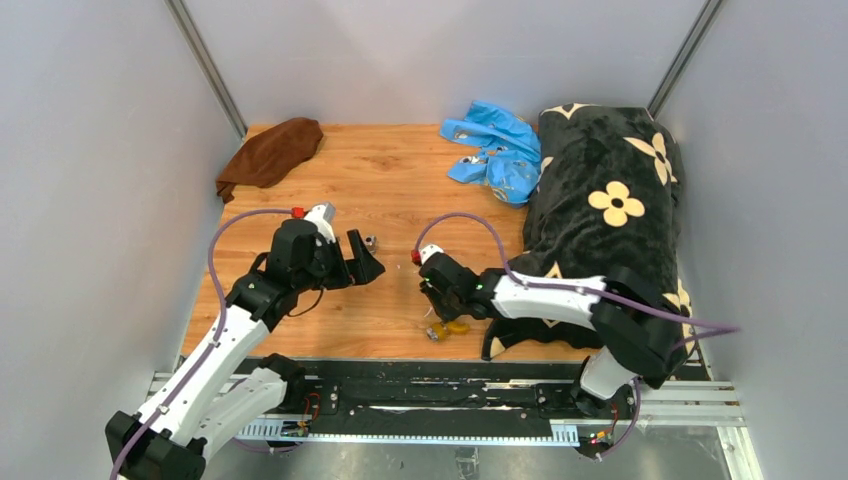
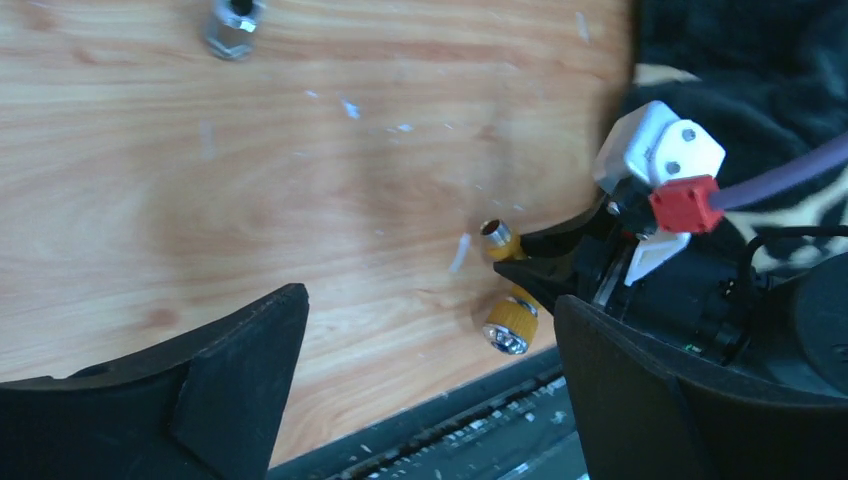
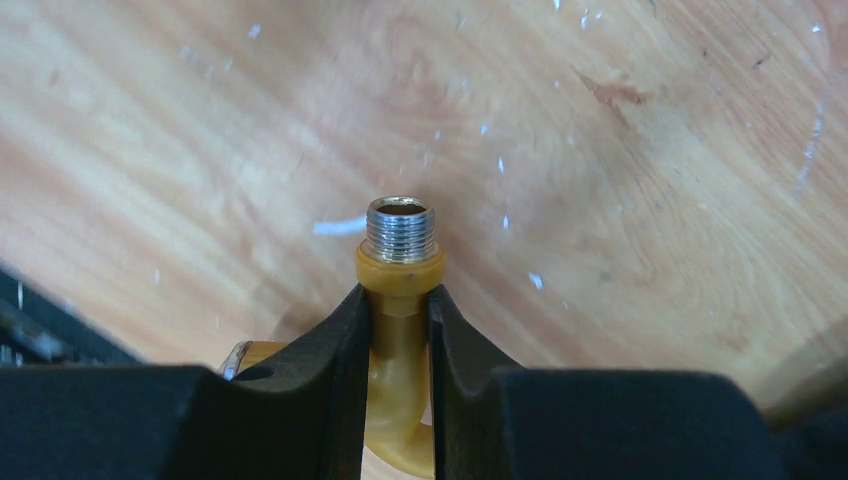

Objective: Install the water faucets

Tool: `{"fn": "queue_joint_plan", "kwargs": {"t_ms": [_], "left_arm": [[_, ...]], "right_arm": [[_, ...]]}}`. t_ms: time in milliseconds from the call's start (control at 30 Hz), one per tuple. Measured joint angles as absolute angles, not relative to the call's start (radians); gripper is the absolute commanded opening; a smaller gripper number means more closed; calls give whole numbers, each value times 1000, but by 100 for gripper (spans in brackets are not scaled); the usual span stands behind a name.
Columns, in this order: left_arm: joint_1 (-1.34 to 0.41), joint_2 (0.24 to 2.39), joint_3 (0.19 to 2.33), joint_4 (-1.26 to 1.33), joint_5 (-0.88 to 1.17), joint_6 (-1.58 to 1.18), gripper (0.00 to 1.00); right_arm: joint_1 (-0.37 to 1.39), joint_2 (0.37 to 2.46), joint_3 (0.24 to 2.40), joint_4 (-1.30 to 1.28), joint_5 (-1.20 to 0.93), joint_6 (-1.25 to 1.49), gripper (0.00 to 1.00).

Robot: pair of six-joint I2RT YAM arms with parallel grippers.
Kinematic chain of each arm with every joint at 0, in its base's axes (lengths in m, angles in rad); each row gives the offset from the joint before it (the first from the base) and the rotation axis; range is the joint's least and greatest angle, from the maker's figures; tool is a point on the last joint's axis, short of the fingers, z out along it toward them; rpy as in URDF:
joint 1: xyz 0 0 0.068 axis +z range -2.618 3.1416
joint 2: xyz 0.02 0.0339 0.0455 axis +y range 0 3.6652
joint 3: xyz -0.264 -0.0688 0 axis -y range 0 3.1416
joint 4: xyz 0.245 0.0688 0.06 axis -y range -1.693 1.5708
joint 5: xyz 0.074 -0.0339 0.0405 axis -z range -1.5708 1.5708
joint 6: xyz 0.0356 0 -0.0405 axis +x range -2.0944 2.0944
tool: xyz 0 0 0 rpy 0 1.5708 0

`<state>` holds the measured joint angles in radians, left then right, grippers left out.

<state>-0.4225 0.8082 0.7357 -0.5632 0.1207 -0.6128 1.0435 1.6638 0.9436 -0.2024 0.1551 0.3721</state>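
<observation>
The brass-orange bent tap spout [image 3: 400, 350] lies low over the table near its front edge, and my right gripper [image 3: 398, 310] is shut on its neck just below the silver threaded end [image 3: 398, 228]. In the top view the spout [image 1: 452, 327] pokes out under the right gripper [image 1: 437, 305]. The left wrist view shows the spout's round silver end [image 2: 508, 330] beside the right gripper's fingers [image 2: 560, 262]. The small silver-grey fitting [image 1: 371, 240] sits on the wood, also in the left wrist view [image 2: 232, 22]. My left gripper [image 1: 365, 262] is open and empty just near of the fitting, its fingers [image 2: 240, 370] wide apart.
A bright blue plastic bag [image 1: 495, 150] lies at the back. A black flowered blanket [image 1: 610, 210] covers the right side. A brown cloth [image 1: 272, 150] sits at the back left corner. The black rail [image 2: 480, 430] runs along the table's front edge.
</observation>
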Motion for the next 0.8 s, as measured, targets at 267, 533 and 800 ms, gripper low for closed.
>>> {"fn": "queue_joint_plan", "kwargs": {"t_ms": [267,533,800], "left_arm": [[-423,815,586,-384,412,-711,87],[-484,885,450,-168,579,-860,90],[-570,970,456,-61,620,-895,81]], "right_arm": [[1044,1290,729,-82,-70,74,1],[1044,1132,553,111,-252,-125,1],[1044,1121,534,178,-305,-201,1]]}}
